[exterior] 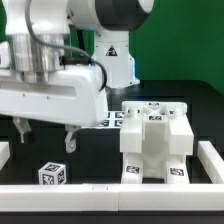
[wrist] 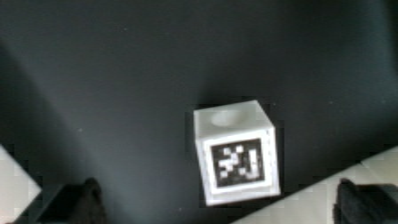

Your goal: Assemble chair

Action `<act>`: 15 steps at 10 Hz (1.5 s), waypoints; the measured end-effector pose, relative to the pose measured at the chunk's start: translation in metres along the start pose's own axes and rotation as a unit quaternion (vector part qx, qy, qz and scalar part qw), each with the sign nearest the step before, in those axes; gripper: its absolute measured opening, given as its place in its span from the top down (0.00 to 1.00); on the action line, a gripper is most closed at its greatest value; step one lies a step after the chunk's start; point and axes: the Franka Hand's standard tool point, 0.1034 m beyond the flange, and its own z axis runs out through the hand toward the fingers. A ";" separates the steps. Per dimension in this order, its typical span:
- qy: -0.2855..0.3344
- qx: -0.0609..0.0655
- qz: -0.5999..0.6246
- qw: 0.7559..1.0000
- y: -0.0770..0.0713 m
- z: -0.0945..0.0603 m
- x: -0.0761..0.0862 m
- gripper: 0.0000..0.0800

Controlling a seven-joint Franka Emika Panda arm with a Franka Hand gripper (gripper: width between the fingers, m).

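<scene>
Exterior view: the gripper (exterior: 46, 135) hangs wide open and empty, the small chair piece (exterior: 52, 175) at its six o'clock, the chair body (exterior: 155, 145) at three. Wrist view: the small chair piece (wrist: 235, 152) lies slightly skewed between the fingers (wrist: 71, 203); closing could pinch a corner and flick it.

The black table (exterior: 100, 160) has a low white rail (exterior: 100, 200) along its six o'clock edge in the exterior view, and another at three o'clock. A small white chair piece (exterior: 52, 174) with a marker tag lies alone at seven o'clock. A cluster of chunky white chair pieces (exterior: 155, 140) stands at four o'clock, well apart from it. The marker board (exterior: 115, 118) lies flat at twelve o'clock.
</scene>
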 end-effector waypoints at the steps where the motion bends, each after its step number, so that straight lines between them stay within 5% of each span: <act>1: -0.003 -0.003 0.006 1.000 0.001 0.004 -0.002 0.19; 5: -0.002 -0.002 0.007 1.000 0.002 0.003 -0.001 0.19; 8: 0.000 -0.016 -0.063 0.998 -0.003 0.019 0.004 0.19; 14: 0.007 -0.017 -0.041 0.999 0.012 0.030 0.006 0.22; 15: 0.007 -0.018 -0.040 0.999 0.013 0.030 0.007 0.44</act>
